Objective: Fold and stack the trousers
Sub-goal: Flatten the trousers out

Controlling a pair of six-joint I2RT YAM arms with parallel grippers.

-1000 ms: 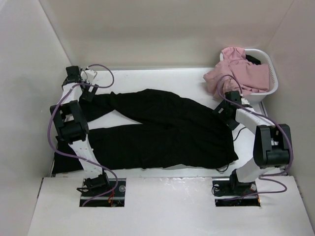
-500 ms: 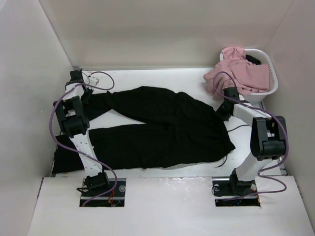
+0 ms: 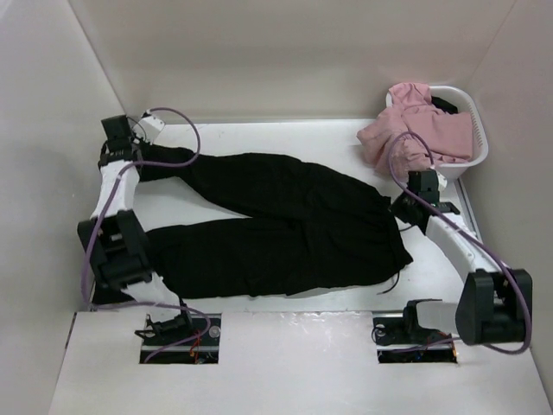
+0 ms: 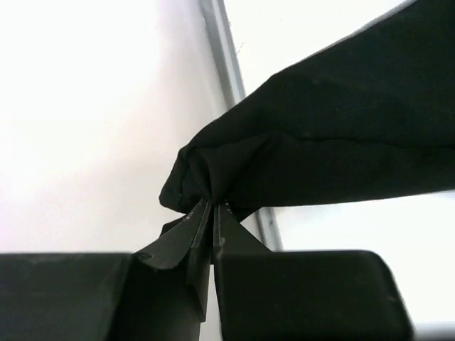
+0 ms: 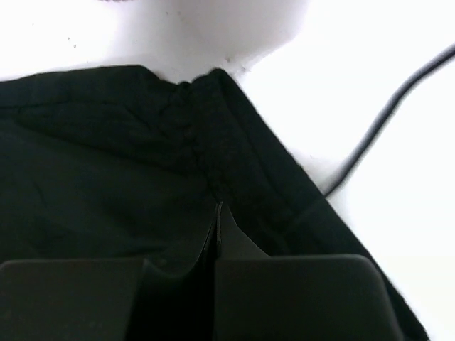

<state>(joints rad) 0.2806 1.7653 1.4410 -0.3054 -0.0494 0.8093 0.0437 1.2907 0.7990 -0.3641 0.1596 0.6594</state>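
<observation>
Black trousers [image 3: 285,225] lie spread flat on the white table [image 3: 285,143], legs pointing left and waist to the right. My left gripper [image 3: 130,156] is at the far left, shut on the bunched hem of the back leg. In the left wrist view the gripper [image 4: 211,206] pinches that dark cloth [image 4: 341,142], lifted a little above the table. My right gripper [image 3: 403,207] is at the waistband's back right corner. The right wrist view shows this gripper [image 5: 217,209] shut above the waistband fabric [image 5: 106,142] near a seam.
A white basket [image 3: 478,130] at the back right holds a pink garment [image 3: 423,125] that spills over its rim. White walls close in on the left, back and right. A dark cord [image 5: 384,121] lies on the table beside the waist.
Both grippers have closed, the left one on the trousers. The left arm has risen, lifting the hem of the back leg. The right arm has stretched toward the right.
</observation>
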